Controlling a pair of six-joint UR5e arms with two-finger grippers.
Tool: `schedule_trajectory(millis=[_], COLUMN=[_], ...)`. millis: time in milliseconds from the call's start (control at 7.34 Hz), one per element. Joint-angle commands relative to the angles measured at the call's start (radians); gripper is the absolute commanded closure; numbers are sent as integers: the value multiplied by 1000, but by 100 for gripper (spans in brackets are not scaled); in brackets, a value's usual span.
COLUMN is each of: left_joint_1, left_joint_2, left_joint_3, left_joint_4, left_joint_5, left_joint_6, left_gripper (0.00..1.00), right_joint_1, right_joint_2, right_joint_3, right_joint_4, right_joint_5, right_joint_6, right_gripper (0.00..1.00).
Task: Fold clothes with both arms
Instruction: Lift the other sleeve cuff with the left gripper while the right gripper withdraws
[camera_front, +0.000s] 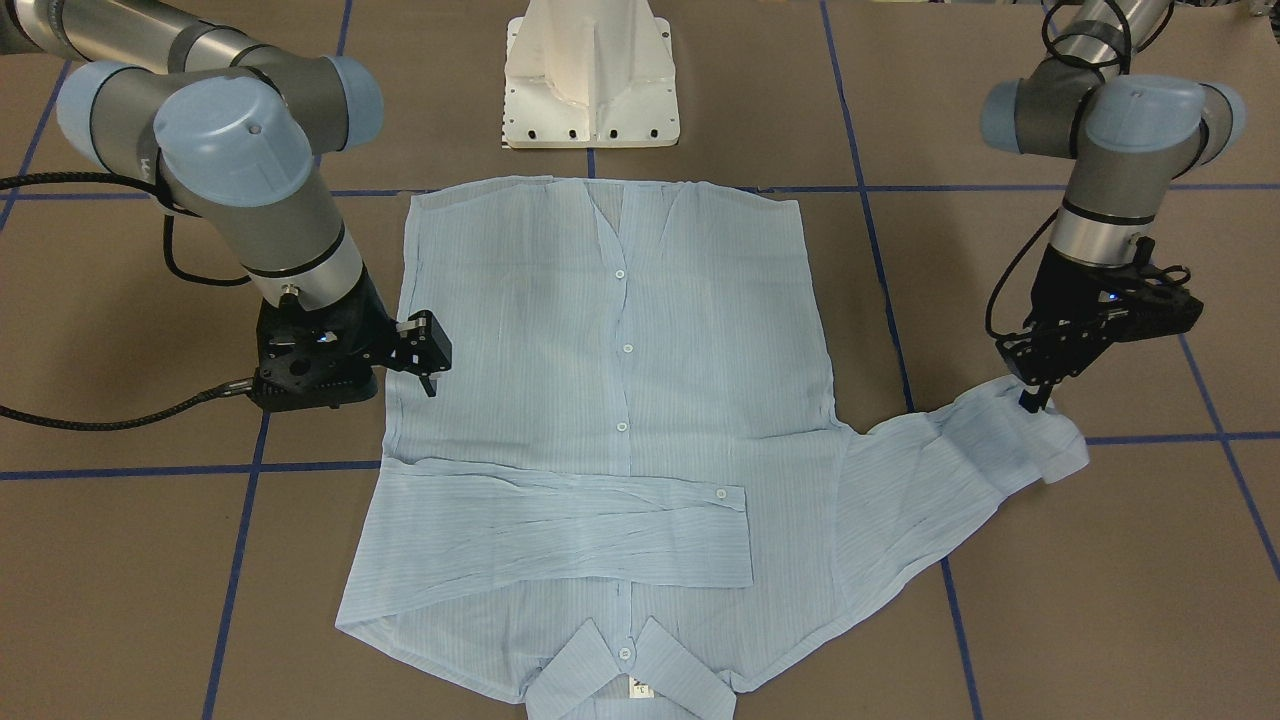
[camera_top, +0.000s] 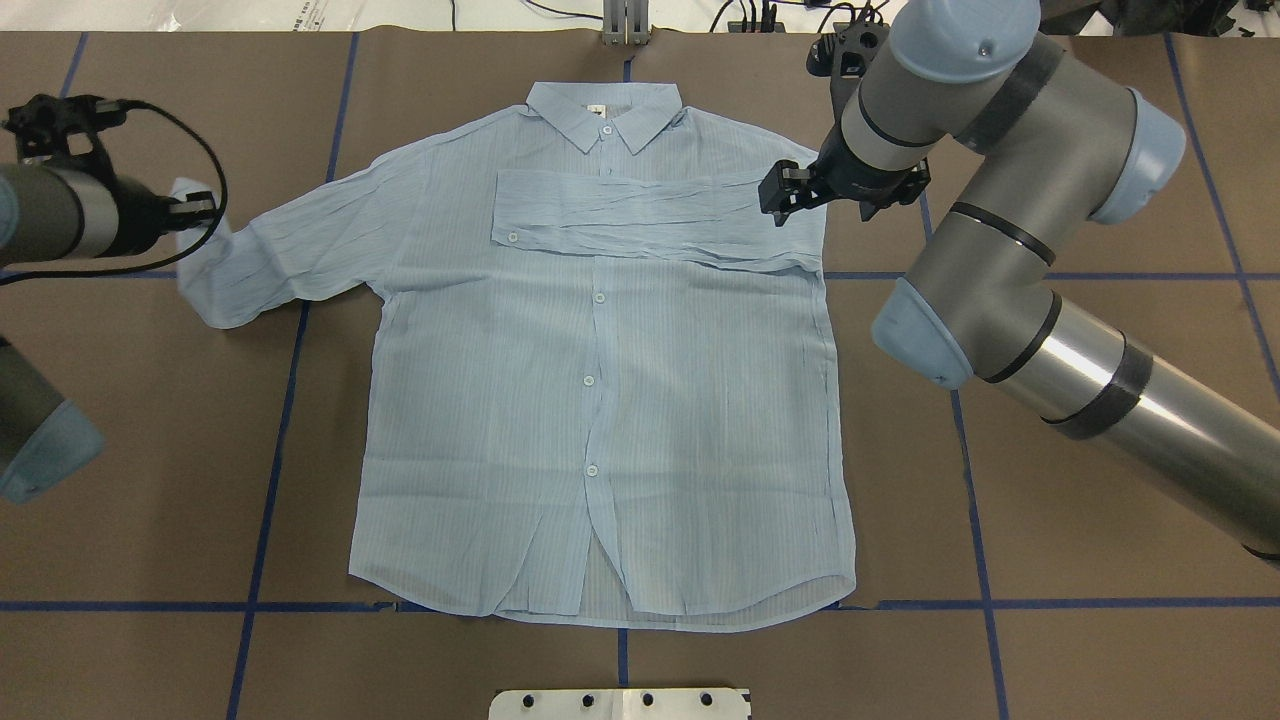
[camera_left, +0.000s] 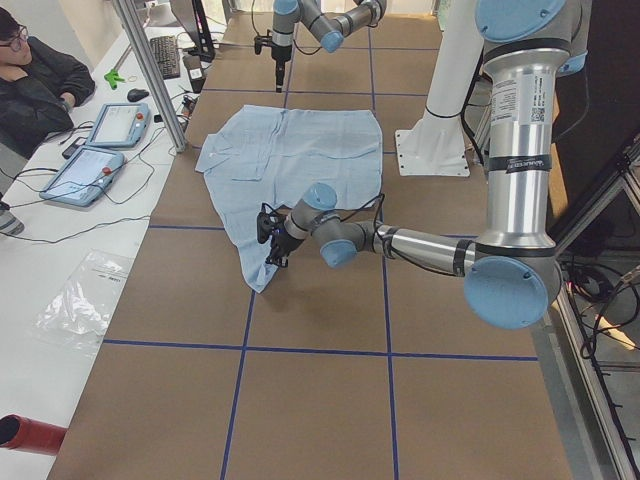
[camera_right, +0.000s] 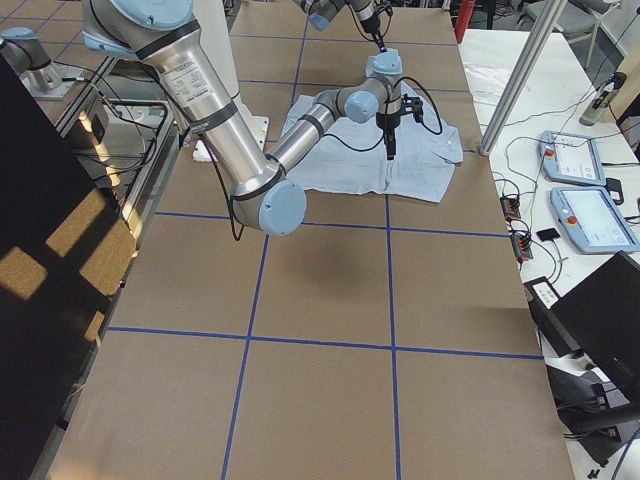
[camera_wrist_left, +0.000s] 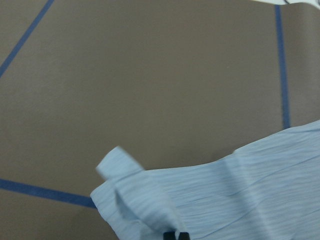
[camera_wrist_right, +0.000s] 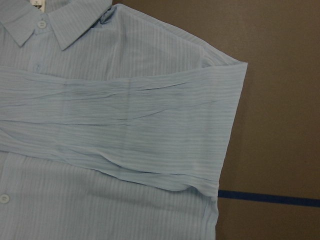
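Your striped shirt (camera_top: 600, 400) lies flat mid-tabletop (camera_top: 930, 500). The left pincer (camera_front: 1030, 400) clamps the cuff (camera_front: 1062, 445) at overhead nine o'clock, so carry it low toward three. The right pincer (camera_front: 427, 360) hovers with its jaws apart.

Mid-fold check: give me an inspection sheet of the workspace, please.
surface: brown table with blue tape grid.
job's things: shirt flat, buttoned, one sleeve folded across chest, other sleeve stretched out sideways.
clutter: nothing seen.
grippers: left gripper jaws look shut on that sleeve's cuff; right gripper jaws open, empty, above the folded sleeve's shoulder.
cables: black cable trails beside the right gripper, off the shirt.
surroundings: white pedestal; seated person by two pendants.
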Motion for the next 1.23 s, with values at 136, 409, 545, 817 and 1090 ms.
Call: schedule_trajectory(millis=[136,409,545,817,1090], left_joint_1=[27,96,151,211,265], left_joint_2=[-351,-575,-657,-722,-719], left_joint_3=[110,272,334,347,345], left_joint_4=[206,207,200,199,194], left_joint_5=[2,-1,0,-3,-1], left_joint_6=[-117,-275,-330,-380,-378], left_gripper=[100,100,100,100,100], right_joint_1=[40,57,56,54,53], right_joint_2=[-83,-128,-135,-137,-138], right_joint_3=[36,52,50,53,55], right_joint_4=[-4,-4,-4,6,7], right_joint_5=[41,48,47,45,39], right_joint_6=[-38,-66,-68,-66,-65], right_gripper=[0,0,0,0,0])
